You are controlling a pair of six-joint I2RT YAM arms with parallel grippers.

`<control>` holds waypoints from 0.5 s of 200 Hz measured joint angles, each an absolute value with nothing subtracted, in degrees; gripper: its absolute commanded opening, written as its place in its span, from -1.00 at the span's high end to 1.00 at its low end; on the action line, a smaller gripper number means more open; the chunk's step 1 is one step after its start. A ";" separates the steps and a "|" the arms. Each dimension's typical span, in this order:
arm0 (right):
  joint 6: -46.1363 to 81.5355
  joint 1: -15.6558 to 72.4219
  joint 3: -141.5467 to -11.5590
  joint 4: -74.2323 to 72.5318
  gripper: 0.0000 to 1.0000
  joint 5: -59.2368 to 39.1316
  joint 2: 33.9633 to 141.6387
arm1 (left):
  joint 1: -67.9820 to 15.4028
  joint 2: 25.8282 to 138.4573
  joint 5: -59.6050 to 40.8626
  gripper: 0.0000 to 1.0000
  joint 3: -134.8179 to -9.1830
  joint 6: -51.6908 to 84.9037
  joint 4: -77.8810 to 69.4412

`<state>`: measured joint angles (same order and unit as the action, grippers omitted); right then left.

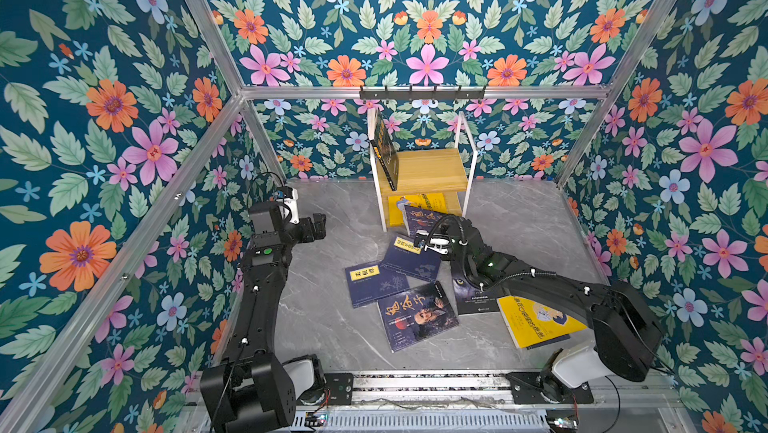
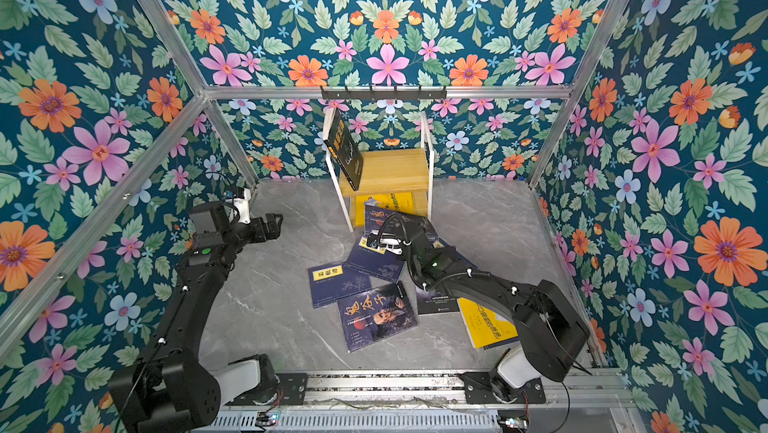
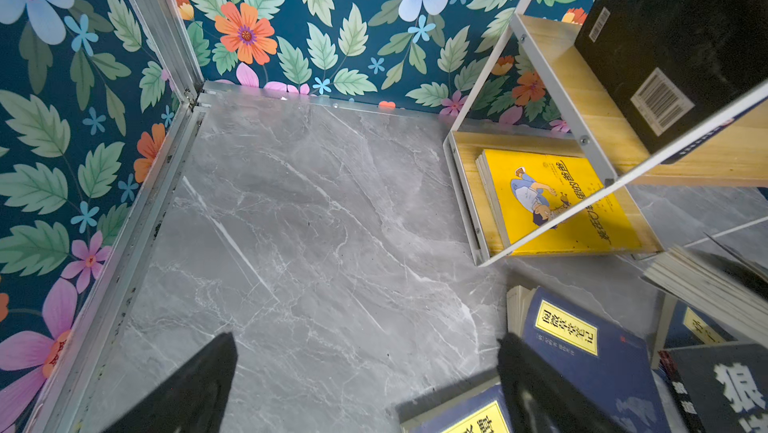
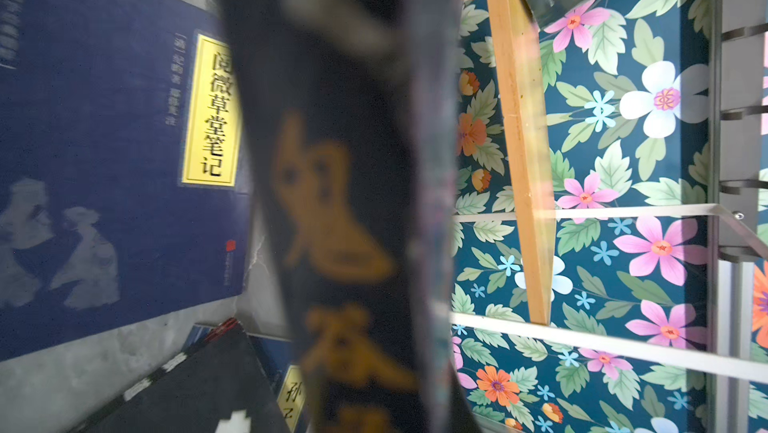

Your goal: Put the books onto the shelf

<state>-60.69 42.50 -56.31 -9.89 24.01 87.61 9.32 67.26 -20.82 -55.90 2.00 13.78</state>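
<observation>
I read left gripper [image 1: 322,226] spread wide near worktop [image 1: 332,327] left edge, right gripper [image 1: 417,239] clamped on dark book [image 1: 419,217] before shelf [image 1: 432,169] at rear edge, loose books [image 1: 376,283] flat toward front edge

Shelf [image 1: 432,169] taken as landmark.
- Upper tier: black book [image 1: 385,148] stands tilted against the shelf's left frame.
- Lower tier: yellow book [image 1: 417,201] lies flat.
- Just in front of the lower tier: dark book with gold lettering [image 1: 420,219], raised and tilted at the tip of the right arm [image 1: 519,281]. The right fingers are hidden under the wrist and appear closed on it.
- Further in front of the shelf, flat on the bench [image 1: 332,327]: two navy books [image 1: 411,262] [image 1: 374,283], touching; old-man-face book [image 1: 417,314]; wolf-eye book [image 1: 471,296], partly under the right arm; second yellow book [image 1: 536,323], front-right.
- Left fingers [image 1: 320,222]: well left of the shelf, above bare bench, holding nothing.
</observation>
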 measured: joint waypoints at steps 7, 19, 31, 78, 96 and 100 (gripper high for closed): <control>-61.19 41.95 -56.77 -10.41 1.00 24.01 88.38 | 9.32 67.18 -20.60 -0.99 -55.90 2.00 13.72; -61.93 41.32 -57.52 -11.90 1.00 23.88 89.89 | 9.37 66.98 -20.40 -0.99 -55.72 2.00 13.72; -62.85 40.75 -58.67 -13.45 1.00 22.74 91.90 | 9.37 66.96 -20.43 -0.99 -55.72 1.89 13.74; -66.59 39.11 -64.49 -18.50 1.00 21.23 102.50 | 9.43 67.05 -21.58 -0.99 -56.07 1.63 13.76; -67.72 38.76 -66.83 -20.75 1.00 21.06 105.75 | 9.85 67.07 -21.96 -0.99 -56.23 1.85 13.80; -67.88 38.68 -67.20 -21.30 1.00 21.08 106.28 | 9.93 67.05 -21.98 -0.99 -56.25 1.85 13.80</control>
